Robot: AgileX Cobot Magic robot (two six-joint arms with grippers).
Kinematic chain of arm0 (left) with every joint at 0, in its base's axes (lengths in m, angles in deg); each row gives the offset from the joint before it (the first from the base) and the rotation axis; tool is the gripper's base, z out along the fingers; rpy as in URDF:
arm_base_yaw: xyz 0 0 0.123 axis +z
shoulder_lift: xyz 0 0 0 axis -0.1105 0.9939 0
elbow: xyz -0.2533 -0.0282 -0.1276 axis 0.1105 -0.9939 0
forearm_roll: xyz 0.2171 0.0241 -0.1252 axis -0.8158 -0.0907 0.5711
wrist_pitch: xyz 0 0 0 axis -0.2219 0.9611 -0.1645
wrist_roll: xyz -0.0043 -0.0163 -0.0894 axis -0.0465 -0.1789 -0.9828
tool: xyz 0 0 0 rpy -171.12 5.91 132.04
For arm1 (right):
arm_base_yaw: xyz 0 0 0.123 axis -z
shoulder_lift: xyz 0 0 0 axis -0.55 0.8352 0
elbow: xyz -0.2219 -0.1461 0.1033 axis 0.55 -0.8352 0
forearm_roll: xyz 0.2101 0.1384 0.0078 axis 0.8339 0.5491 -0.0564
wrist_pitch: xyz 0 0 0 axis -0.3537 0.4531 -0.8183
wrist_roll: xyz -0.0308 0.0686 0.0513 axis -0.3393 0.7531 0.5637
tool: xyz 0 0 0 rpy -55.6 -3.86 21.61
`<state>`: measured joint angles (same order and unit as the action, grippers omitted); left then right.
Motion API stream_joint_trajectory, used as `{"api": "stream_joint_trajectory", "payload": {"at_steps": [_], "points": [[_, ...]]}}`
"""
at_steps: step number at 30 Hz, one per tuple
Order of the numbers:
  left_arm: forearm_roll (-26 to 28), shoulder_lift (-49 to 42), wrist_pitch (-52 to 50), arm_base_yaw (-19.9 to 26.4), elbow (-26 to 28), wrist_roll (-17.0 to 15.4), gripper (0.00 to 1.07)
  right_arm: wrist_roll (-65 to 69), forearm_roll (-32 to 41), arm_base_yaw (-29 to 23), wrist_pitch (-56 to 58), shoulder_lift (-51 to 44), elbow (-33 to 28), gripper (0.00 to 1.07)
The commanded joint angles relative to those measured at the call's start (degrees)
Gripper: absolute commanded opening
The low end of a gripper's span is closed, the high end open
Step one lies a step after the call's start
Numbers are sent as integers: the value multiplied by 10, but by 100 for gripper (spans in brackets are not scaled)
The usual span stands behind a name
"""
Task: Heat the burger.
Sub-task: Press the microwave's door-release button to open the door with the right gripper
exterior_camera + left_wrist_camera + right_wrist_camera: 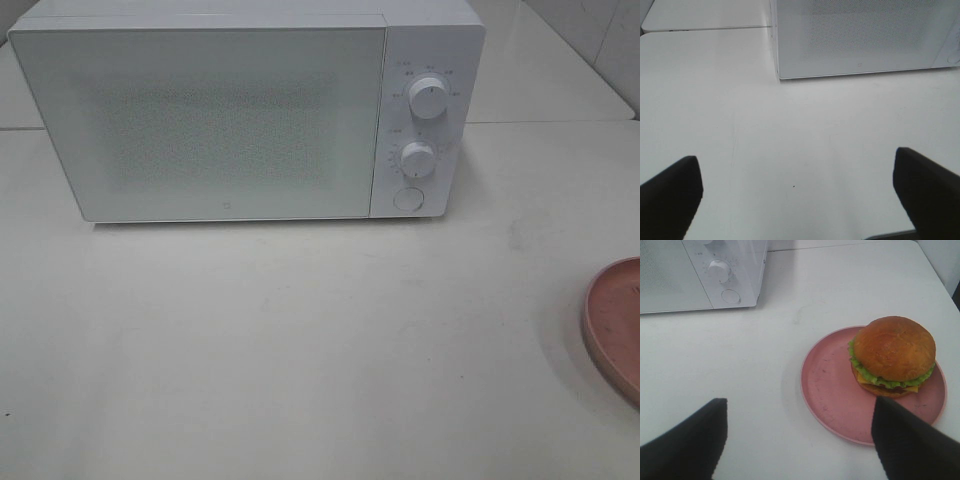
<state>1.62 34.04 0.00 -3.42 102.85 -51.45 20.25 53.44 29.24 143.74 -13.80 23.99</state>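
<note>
The burger [892, 355] is seen on the pink plate [827, 390] at the right, just ahead of the right gripper [797, 412], whose jaws are spread empty; the left gripper [795, 160], likewise spread, is pointed at the microwave [200, 120], well apart.

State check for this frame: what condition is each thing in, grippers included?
microwave: door shut, standing on the table.
pink plate: flat on the table, holding the burger.
burger: whole, sitting on the pink plate, not gripped.
left gripper: open, empty, over bare table.
right gripper: open, empty, apart from the burger.
</note>
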Motion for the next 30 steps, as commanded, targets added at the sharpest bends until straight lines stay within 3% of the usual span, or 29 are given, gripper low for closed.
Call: {"api": "stream_joint_trajectory", "payload": {"at_steps": [1,21,30], "points": [[4,-13,-5,-3,-2,1,98,-1,-2,-1,-3,-14,-2,76],[4,-13,-5,-3,-2,1,98,-1,6,-1,-13,-11,8,76],[4,-13,-5,-3,-2,1,98,-1,6,-1,-58,72,25,76]]}}
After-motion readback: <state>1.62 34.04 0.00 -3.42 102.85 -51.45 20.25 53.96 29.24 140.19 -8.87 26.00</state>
